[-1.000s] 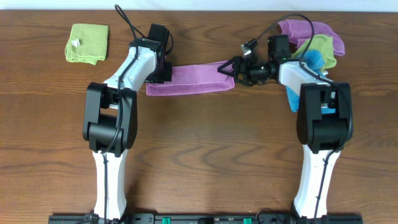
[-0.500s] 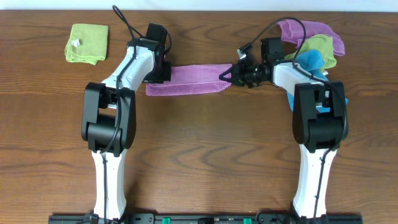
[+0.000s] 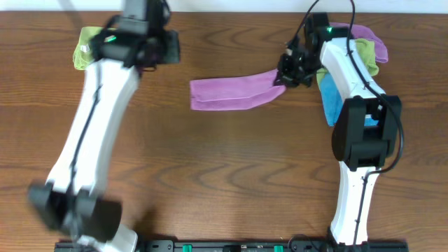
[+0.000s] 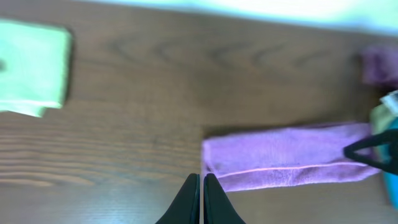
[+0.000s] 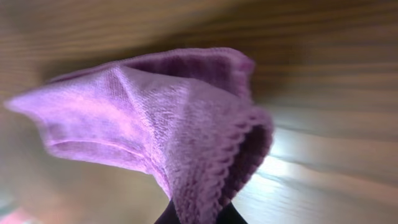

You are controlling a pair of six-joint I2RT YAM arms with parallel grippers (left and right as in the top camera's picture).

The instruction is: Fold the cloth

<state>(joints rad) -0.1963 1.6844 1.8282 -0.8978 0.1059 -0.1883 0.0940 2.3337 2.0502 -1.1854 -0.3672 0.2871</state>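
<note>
The purple cloth (image 3: 234, 93) lies as a long folded strip on the wooden table, and the left wrist view shows it too (image 4: 286, 163). My right gripper (image 3: 283, 78) is shut on the cloth's right end, which rises off the table. In the right wrist view that bunched purple end (image 5: 155, 106) fills the frame above my right gripper (image 5: 196, 214). My left gripper (image 4: 201, 177) is shut with nothing between its fingers. It hangs high over bare wood, just left of the cloth's left edge. The left arm (image 3: 98, 105) looks blurred from above.
A folded green cloth (image 3: 84, 56) lies at the back left, partly under the left arm, and appears in the left wrist view (image 4: 31, 65). A pile of purple, green and blue cloths (image 3: 360, 49) sits at the back right behind the right arm.
The right gripper has shut on the cloth's right end and pulled the strip to the right, lifting that end. The left arm has risen away from the cloth's left end.
</note>
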